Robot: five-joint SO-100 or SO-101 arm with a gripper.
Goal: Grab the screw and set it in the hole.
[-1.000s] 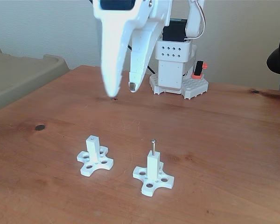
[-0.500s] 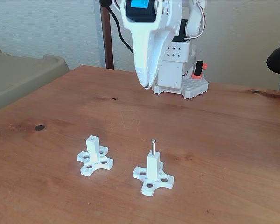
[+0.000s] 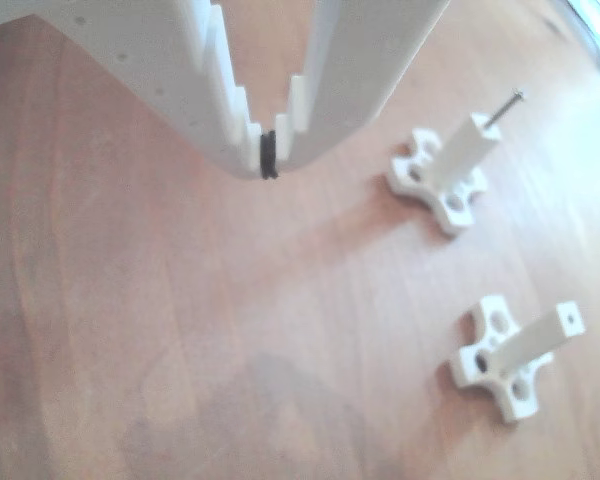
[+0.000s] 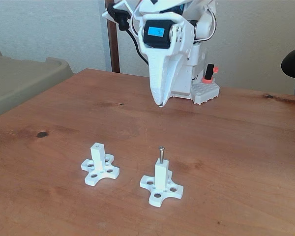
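Toward the near edge of the table (image 4: 246, 147), the screw (image 4: 161, 154) stands upright in the hole at the top of the right-hand white post (image 4: 161, 176), its shank half sunk and its dark head above, while the other post (image 4: 97, 153) beside it shows an empty bore. My pincer (image 4: 160, 104) hangs well back near the far edge, its tips pressed together on nothing. I judge the screw light, stiff and slick, so I would pinch it just under the head, gently, lest the light post tip.
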